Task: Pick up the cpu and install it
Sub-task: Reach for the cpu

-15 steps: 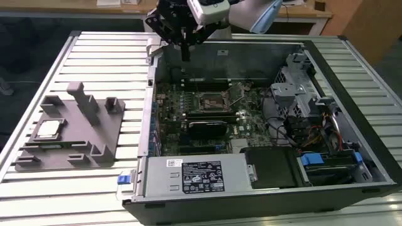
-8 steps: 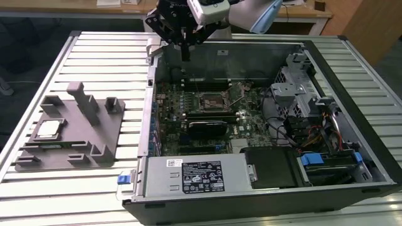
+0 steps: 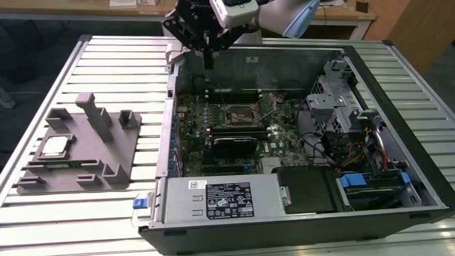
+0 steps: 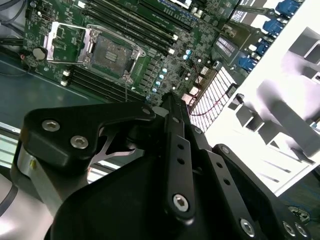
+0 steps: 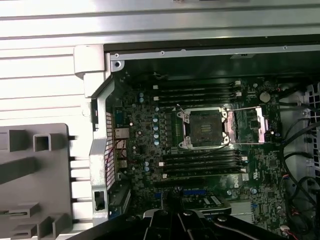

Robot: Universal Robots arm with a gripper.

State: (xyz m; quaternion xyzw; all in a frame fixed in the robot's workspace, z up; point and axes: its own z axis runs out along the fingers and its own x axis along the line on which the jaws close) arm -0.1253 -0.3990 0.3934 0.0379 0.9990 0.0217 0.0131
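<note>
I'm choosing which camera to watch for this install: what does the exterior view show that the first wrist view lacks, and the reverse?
The exterior view adds the cpu lying on the grey tray, the power supply and the drive bay with blue tabs. The first wrist view adds the coin cell and the perforated rear grille. Shared: the socket, memory slots, part of the grey tray, and the end effector above the open case.
</note>
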